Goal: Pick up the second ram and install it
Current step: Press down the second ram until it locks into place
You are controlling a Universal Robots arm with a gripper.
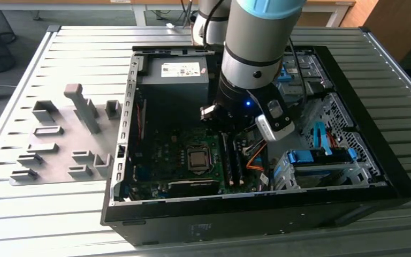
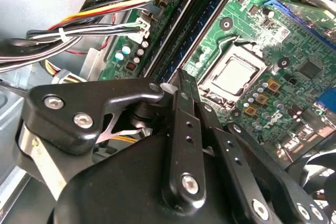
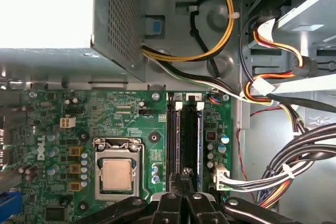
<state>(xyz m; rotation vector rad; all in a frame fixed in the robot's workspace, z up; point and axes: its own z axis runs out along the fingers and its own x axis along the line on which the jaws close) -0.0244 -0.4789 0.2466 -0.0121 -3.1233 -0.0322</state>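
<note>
My gripper (image 3: 185, 174) hangs over the 2 memory slots (image 3: 185, 140), at 3 o'clock from the processor socket (image 3: 116, 174), fingers pinched together on the second ram (image 3: 198, 145), which looks nearly seated.

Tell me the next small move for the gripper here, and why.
Probably a short, straight press down. In the first wrist view the fingers meet tip to tip over the near end of the second ram, which seems already to stand in its slot beside the CPU socket. Whether that end is fully seated cannot be told.
</note>
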